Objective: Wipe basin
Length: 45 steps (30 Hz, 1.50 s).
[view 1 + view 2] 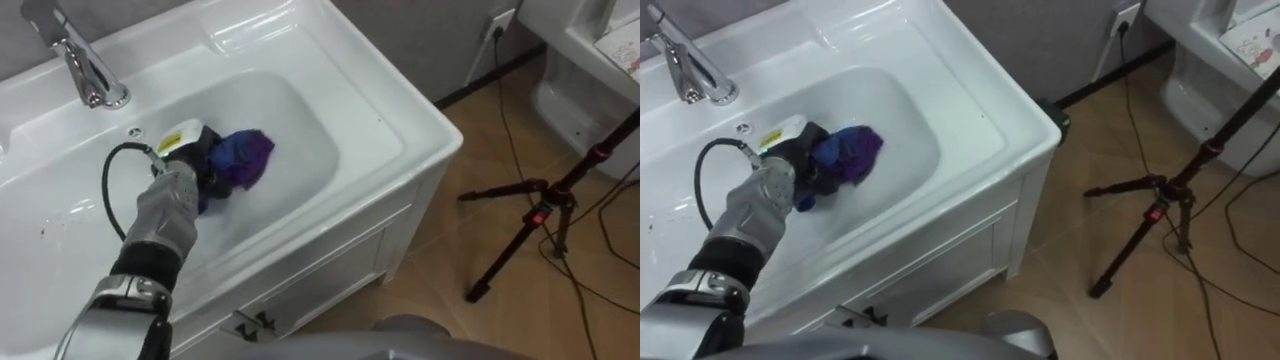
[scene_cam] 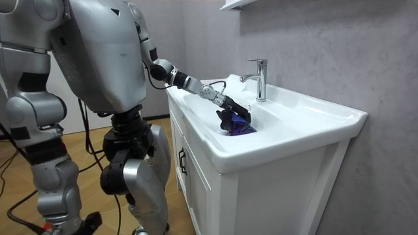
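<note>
In the left eye view, the bunched cloth lay in the basin, its long axis running from 8 to 2 o'clock with the purple end toward 2. The left hand was clenched on it, and the cloth bulged out at the hand's 3 o'clock. The tap stood at the hand's 11 o'clock. In the room view, the cloth sat at the hand's 5 o'clock, low inside the basin.

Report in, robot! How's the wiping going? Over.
Left hand down in the basin, fingers curled on the purple cloth. Cloth against the basin's inside. Nothing in the way.
</note>
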Tool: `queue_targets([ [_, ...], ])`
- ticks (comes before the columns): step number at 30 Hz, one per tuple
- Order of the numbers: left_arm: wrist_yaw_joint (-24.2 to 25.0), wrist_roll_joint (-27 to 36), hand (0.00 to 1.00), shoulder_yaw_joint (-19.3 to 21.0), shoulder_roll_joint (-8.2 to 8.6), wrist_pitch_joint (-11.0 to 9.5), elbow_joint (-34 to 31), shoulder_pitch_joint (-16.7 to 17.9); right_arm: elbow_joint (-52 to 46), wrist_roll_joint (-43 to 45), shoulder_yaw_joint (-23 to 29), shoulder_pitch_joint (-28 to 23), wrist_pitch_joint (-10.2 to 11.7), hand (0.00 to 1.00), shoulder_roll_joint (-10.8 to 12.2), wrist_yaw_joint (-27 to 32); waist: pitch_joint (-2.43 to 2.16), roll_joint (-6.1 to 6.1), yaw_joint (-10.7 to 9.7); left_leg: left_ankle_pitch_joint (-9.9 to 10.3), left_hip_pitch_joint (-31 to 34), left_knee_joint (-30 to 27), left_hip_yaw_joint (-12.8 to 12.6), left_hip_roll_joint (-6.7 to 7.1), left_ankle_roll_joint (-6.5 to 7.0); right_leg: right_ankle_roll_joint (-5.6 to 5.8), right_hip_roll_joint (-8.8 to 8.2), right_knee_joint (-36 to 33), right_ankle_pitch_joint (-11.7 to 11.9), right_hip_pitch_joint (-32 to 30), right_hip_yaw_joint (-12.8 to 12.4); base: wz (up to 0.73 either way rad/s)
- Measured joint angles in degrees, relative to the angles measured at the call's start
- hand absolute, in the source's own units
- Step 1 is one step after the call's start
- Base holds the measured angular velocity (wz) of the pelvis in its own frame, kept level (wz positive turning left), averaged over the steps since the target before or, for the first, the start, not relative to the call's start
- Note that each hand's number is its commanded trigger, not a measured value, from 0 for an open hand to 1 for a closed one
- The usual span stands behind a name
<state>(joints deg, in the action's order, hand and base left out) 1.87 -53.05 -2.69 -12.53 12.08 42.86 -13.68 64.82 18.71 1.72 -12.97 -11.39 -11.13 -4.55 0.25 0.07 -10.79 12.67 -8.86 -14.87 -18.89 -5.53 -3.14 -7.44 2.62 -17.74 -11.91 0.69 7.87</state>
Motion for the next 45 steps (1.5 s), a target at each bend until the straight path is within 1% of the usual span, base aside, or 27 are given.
queue_targets([
  [2, -0.2, -4.8, 1.00, 2.5, -1.05, 0.3, 0.9, 1.6, 0.0, 0.0, 0.8, -0.7, 0.0, 0.00, -0.4, 0.4, 0.02, -0.03, 1.0, 0.0, -0.5, 0.1, -0.2, -0.07, 0.00, -0.08, 0.15, 0.0, 0.0, 0.3, 0.0, -0.03],
  [3, -0.3, -5.9, 1.00, 3.0, -1.38, 0.3, 1.2, 2.0, 0.0, -0.1, 0.8, -0.9, 0.0, 0.00, -0.5, 0.5, -0.03, -0.06, 1.5, 0.0, -0.6, 0.1, -0.4, -0.14, 0.00, -0.15, 0.20, 0.0, -0.1, 0.4, -0.1, -0.10],
  [4, -0.8, -6.8, 1.00, 4.2, -1.99, 0.3, 1.6, 2.8, -0.1, -0.2, 0.9, -0.9, 0.0, 0.00, -0.5, 0.7, -0.30, 0.09, 2.2, 0.0, -0.7, 0.0, -0.9, -0.29, -0.05, -0.25, 0.29, 0.0, -0.1, 0.4, -0.2, -0.04],
  [5, -1.6, -8.1, 1.00, 4.9, -2.43, 0.5, 1.7, 3.6, -0.2, -0.1, 1.4, -1.2, -0.1, 0.00, -0.5, 0.7, -0.39, 0.04, 2.8, 0.0, -0.7, 0.0, -0.9, -0.37, -0.06, -0.29, 0.35, 0.0, -0.1, 0.5, -0.2, 0.00],
  [6, -2.2, -9.4, 1.00, 4.9, -3.02, 0.6, 1.7, 4.5, -0.2, -0.2, 2.0, -1.2, -0.2, 0.00, -0.5, 0.8, -0.51, 0.20, 3.2, 0.0, -0.7, 0.0, -1.0, -0.69, -0.07, -0.35, 0.43, 0.1, -0.1, 0.6, -0.2, 0.03],
  [9, -2.7, -12.4, 1.00, 5.7, -4.11, 1.1, 2.1, 5.9, -0.2, -0.2, 2.0, -1.0, -0.4, 0.00, -0.8, 1.8, -0.68, 0.62, 3.7, 0.1, -0.8, 0.0, -1.2, -0.72, -0.14, -0.46, 0.53, 0.1, -0.1, 0.7, 0.1, 0.05],
  [12, -2.9, -12.9, 1.00, 7.1, -5.05, 1.5, 3.2, 6.3, -0.2, -0.2, 2.0, -0.8, -0.3, 0.00, -0.9, 1.9, -0.66, 1.08, 4.8, 0.1, -0.7, 0.0, -1.2, -0.79, -0.14, -0.66, 0.70, 0.1, 0.0, 0.6, 0.1, 0.00],
  [16, -3.0, -13.0, 1.00, 7.1, -6.06, 1.6, 3.3, 6.9, 0.0, 0.1, 2.0, -0.8, -0.4, 0.00, -0.9, 2.0, -0.59, 1.49, 5.0, 0.1, -0.2, -0.7, -1.2, -0.92, -0.14, -0.70, 0.71, 0.0, -0.1, 0.4, 0.1, 0.06],
  [19, -2.5, -17.2, 1.00, 7.7, -6.61, 1.7, 3.3, 7.3, -0.5, 1.6, 2.8, -1.1, -0.7, 0.00, -0.9, 1.9, -0.49, 2.09, 5.5, 0.1, 0.4, -0.9, -0.6, -0.94, -0.13, -0.75, 0.73, 0.0, 0.0, 0.2, 0.1, 0.00],
  [20, -2.3, -17.8, 1.00, 7.8, -7.01, 1.7, 3.3, 7.3, -0.6, 2.1, 3.3, -1.2, -0.8, 0.00, -0.9, 1.9, -0.45, 2.27, 5.8, 0.1, 0.5, -0.9, 0.4, -0.87, -0.13, -0.80, 0.75, 0.0, 0.0, 0.2, 0.2, 0.00],
  [21, -2.2, -17.9, 1.00, 7.8, -7.27, 1.7, 3.3, 7.3, -0.5, 2.2, 3.7, -1.2, -1.0, 0.00, -0.9, 1.9, -0.49, 2.34, 6.0, 0.1, 0.6, -1.0, 0.6, -0.86, -0.13, -0.82, 0.75, 0.0, 0.0, 0.1, 0.3, 0.00],
  [22, -2.0, -18.9, 1.00, 7.8, -7.69, 1.7, 3.3, 7.5, -0.5, 2.4, 4.2, -1.1, -1.2, 0.00, -1.0, 2.0, -0.64, 2.48, 6.1, 0.1, 0.7, -1.0, 0.7, -0.86, -0.13, -0.85, 0.77, 0.0, 0.0, 0.1, 0.3, 0.00],
  [25, -1.0, -20.5, 1.00, 7.8, -8.02, 1.7, 3.3, 7.7, -0.5, 2.6, 4.2, -0.5, -1.2, 0.00, -1.6, 2.1, -0.77, 2.78, 6.3, 0.1, 0.7, -1.0, 1.2, -0.85, -0.13, -1.02, 0.80, 0.0, 0.1, 0.1, 0.3, -0.03],
  [26, -0.6, -21.7, 1.00, 7.8, -8.16, 1.7, 3.2, 7.8, -0.6, 3.2, 4.3, -0.4, -1.2, 0.00, -1.6, 2.3, -0.84, 3.05, 6.3, 0.1, 0.7, -1.3, 1.3, -0.87, -0.13, -1.08, 0.81, 0.0, 0.1, 0.1, 0.4, 0.00],
  [29, -0.1, -24.0, 1.00, 8.3, -8.81, 1.7, 3.1, 8.2, -0.6, 4.2, 5.6, 0.0, -1.2, 0.00, -1.7, 2.7, -0.99, 3.24, 6.4, 0.1, 1.8, -3.2, 2.0, -1.05, -0.12, -1.29, 0.68, 0.0, 0.0, 0.1, 0.7, 0.02],
  [30, -0.1, -24.2, 1.00, 8.3, -9.14, 1.8, 3.0, 8.2, -0.6, 4.1, 6.4, 0.1, -1.2, 0.00, -1.7, 3.0, -0.94, 3.42, 6.3, 0.1, 2.6, -4.1, 2.6, -1.14, -0.11, -1.39, 0.53, 0.0, -0.1, 0.1, 1.1, 0.10],
  [31, 0.0, -24.2, 1.00, 8.3, -9.25, 1.8, 2.7, 8.2, -0.6, 4.1, 6.4, 0.1, -1.4, 0.00, -1.9, 3.0, -1.04, 3.27, 6.3, 0.1, 3.1, -4.6, 3.0, -1.17, -0.11, -1.42, 0.44, 0.0, -0.1, 0.0, 1.5, 0.21],
  [32, 0.1, -24.2, 1.00, 8.3, -9.43, 1.8, 1.8, 8.2, -0.6, 4.1, 6.4, 0.3, -1.7, 0.00, -2.2, 3.1, -1.06, 3.48, 6.4, 0.1, 3.7, -5.0, 3.4, -1.23, -0.11, -1.46, 0.40, 0.0, -0.1, -0.3, 1.8, 0.26],
  [36, 0.6, -24.2, 1.00, 8.6, -10.56, 1.8, -0.2, 8.2, -0.4, 4.1, 6.6, 1.8, -2.3, 0.00, -2.4, 3.7, -1.04, 3.94, 6.6, 0.1, 5.0, -4.4, 3.4, -1.42, -0.12, -1.71, 0.38, -0.2, -0.1, -1.5, 3.1, 0.17],
  [37, 0.6, -24.3, 1.00, 8.9, -10.97, 1.8, -0.5, 8.1, -0.1, 4.1, 6.6, 2.4, -2.2, 0.00, -2.4, 4.1, -1.06, 4.13, 7.1, 0.1, 5.1, -4.6, 3.5, -1.51, -0.13, -1.83, 0.47, -0.2, -0.1, -1.6, 3.3, 0.00],
  [38, 0.7, -25.0, 1.00, 9.5, -11.01, 1.8, -1.6, 8.0, 0.1, 4.2, 6.7, 2.7, -2.3, 0.00, -2.5, 4.3, -0.95, 4.36, 8.0, 0.1, 5.2, -4.8, 3.5, -1.60, -0.13, -1.99, 0.48, -0.4, -0.2, -1.7, 3.3, 0.00],
  [40, 1.0, -27.2, 1.00, 10.6, -11.46, 1.8, -3.3, 8.0, 0.1, 4.6, 7.5, 2.7, -2.3, 0.00, -2.5, 4.3, -0.87, 4.44, 9.0, 0.1, 5.4, -5.0, 4.0, -1.58, -0.13, -2.28, 0.42, -1.0, -0.6, -1.9, 3.6, 0.10],
  [41, 1.0, -28.1, 1.00, 10.9, -12.33, 1.8, -4.7, 7.9, 0.1, 4.8, 8.4, 2.7, -2.2, 0.00, -2.5, 4.3, -0.84, 4.50, 9.2, 0.1, 5.7, -5.0, 4.8, -1.53, -0.13, -2.30, 0.39, -1.1, -0.8, -1.9, 4.1, 0.28],
  [42, 1.0, -28.2, 1.00, 10.9, -13.71, 1.8, -6.0, 7.7, 0.1, 4.9, 9.1, 2.7, -2.2, 0.00, -2.6, 4.4, -0.82, 4.56, 9.5, 0.1, 6.2, -5.1, 5.2, -1.48, -0.13, -2.34, 0.38, -1.4, -1.1, -2.3, 4.3, 0.28],
  [43, 1.0, -28.2, 1.00, 10.9, -14.54, 1.9, -6.5, 7.6, 0.1, 4.9, 9.2, 2.7, -2.1, 0.00, -2.7, 4.4, -0.75, 4.64, 9.6, 0.1, 6.3, -5.2, 5.3, -1.47, -0.13, -2.37, 0.35, -1.7, -1.3, -2.4, 4.4, 0.26],
  [44, 1.0, -28.2, 1.00, 10.9, -16.36, 2.6, -7.1, 7.4, 0.1, 4.8, 9.2, 2.7, -1.8, 0.00, -3.1, 4.4, -0.70, 4.78, 9.6, 0.1, 6.4, -5.4, 5.5, -1.42, -0.13, -2.46, 0.22, -2.2, -1.6, -2.6, 4.7, 0.20],
  [45, 1.0, -28.4, 1.00, 10.9, -17.93, 3.8, -7.3, 7.2, 0.1, 4.6, 9.0, 2.7, -1.6, 0.00, -3.6, 4.4, -0.58, 5.28, 9.6, 0.1, 6.5, -5.4, 5.8, -1.42, -0.13, -2.56, 0.19, -2.3, -1.7, -2.6, 4.9, 0.17],
])
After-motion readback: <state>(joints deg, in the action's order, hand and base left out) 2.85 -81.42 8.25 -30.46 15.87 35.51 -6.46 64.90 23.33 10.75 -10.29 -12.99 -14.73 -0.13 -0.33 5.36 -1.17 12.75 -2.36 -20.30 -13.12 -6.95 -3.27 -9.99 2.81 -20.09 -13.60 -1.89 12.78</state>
